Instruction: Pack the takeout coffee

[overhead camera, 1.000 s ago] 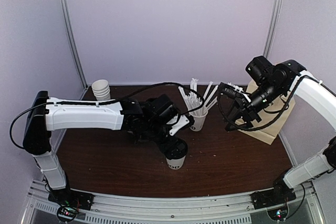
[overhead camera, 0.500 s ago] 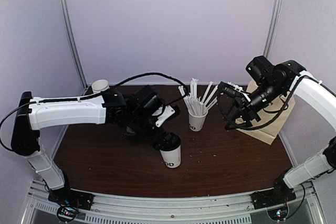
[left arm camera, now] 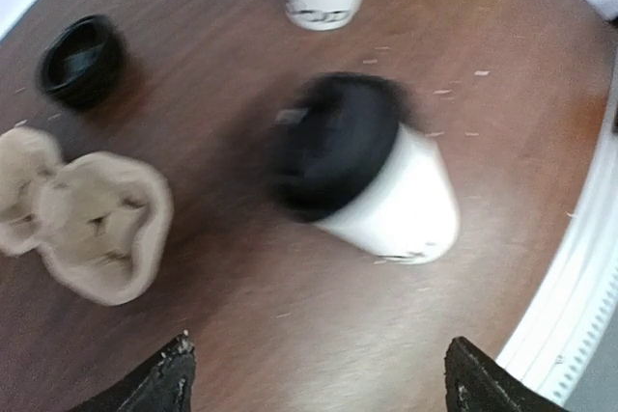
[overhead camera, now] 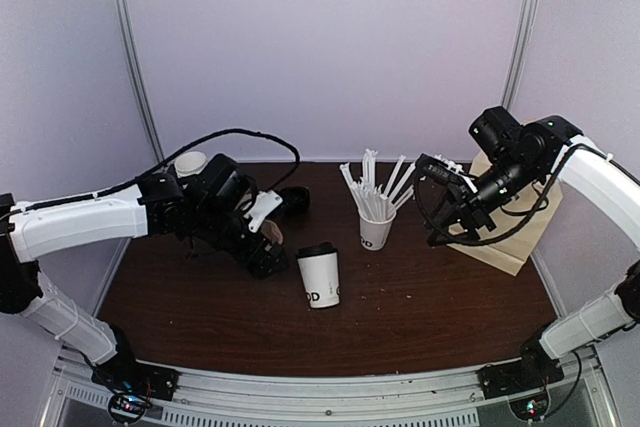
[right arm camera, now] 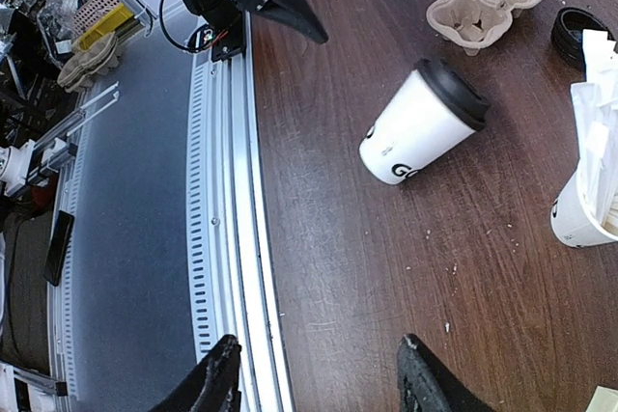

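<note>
Top external shows you the takeout coffee [overhead camera: 319, 277] standing on the table [overhead camera: 430, 297] just beside the left gripper [overhead camera: 265, 257], its jaws wide and empty. Your right gripper [right arm camera: 319, 378] stands part-open, holding nothing.

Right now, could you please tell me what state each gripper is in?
Left gripper: open, holding nothing; the coffee cup stands free just ahead of it.
Right gripper: open, holding nothing.
</note>
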Controlling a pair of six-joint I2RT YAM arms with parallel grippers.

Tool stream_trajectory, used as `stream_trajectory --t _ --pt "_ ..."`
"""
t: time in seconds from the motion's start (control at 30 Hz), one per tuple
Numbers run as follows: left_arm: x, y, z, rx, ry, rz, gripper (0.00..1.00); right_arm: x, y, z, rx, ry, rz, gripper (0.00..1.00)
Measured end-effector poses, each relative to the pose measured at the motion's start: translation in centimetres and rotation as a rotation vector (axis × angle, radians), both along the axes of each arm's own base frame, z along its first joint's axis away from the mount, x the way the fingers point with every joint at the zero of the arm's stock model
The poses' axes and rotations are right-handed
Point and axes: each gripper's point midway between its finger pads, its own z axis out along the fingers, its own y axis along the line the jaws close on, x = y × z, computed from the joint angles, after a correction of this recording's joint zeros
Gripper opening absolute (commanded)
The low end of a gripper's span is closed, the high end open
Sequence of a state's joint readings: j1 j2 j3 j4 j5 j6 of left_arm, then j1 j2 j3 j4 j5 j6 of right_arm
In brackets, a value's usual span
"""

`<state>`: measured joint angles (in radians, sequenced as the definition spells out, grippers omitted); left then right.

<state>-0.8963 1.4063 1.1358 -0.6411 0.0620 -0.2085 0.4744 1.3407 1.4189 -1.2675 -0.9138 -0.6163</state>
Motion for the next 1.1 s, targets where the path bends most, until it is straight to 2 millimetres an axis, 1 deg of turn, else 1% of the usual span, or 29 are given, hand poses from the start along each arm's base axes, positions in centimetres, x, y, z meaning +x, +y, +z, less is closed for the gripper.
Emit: stream_trajectory --t 0.1,0.17,0.2,0.27,0.37,0.47,0.63,0.77,0.83,0.9,1.0,1.1 --pt "-2.0 -2.6 0.1 -0.050 0.010 -0.092 0.97 0.0 0.0 -0.1 0.000 0.004 0.001 0.55" --pt "-2.6 -3.8 0.0 -0.069 0.017 -0.103 0.97 0.0 0.0 -0.4 -0.002 0.010 -0.002 0.54" --pt "-2.5 -4.2 -0.3 -0.070 0.028 -0.083 0.97 -0.1 0.0 -0.5 -0.005 0.015 -0.005 0.53" --pt "-1.3 -4.4 -1.4 -0.053 0.055 0.003 0.97 0.0 -0.1 -1.0 -0.012 0.025 -0.015 0.53" --pt "1.0 -4.0 -3.7 -0.020 0.105 0.179 0.97 0.4 -0.1 -1.6 -0.025 0.031 -0.038 0.53" --pt "2.8 -3.8 -5.8 0.002 0.153 0.329 0.97 0.8 -0.1 -1.8 -0.031 0.028 -0.056 0.53" --pt "4.6 -4.7 -7.6 -0.006 0.202 0.469 0.98 1.0 -0.1 -1.9 -0.031 0.021 -0.073 0.54" --pt "5.7 -5.1 -8.7 -0.015 0.246 0.555 0.97 0.8 -0.4 -2.3 -0.036 0.020 -0.082 0.54" --pt "6.5 -5.2 -9.5 -0.016 0.269 0.603 0.93 0.7 -0.5 -2.3 -0.036 0.016 -0.085 0.54" --pt "7.1 -5.0 -10.6 -0.011 0.295 0.646 0.87 0.6 -0.5 -2.2 -0.032 0.011 -0.087 0.54" --pt "7.3 -4.7 -12.4 -0.009 0.340 0.675 0.80 0.5 -0.6 -2.0 -0.026 0.000 -0.088 0.54" --pt "7.2 -5.1 -12.5 -0.025 0.360 0.670 0.75 0.5 -0.6 -1.9 -0.023 -0.004 -0.089 0.54"
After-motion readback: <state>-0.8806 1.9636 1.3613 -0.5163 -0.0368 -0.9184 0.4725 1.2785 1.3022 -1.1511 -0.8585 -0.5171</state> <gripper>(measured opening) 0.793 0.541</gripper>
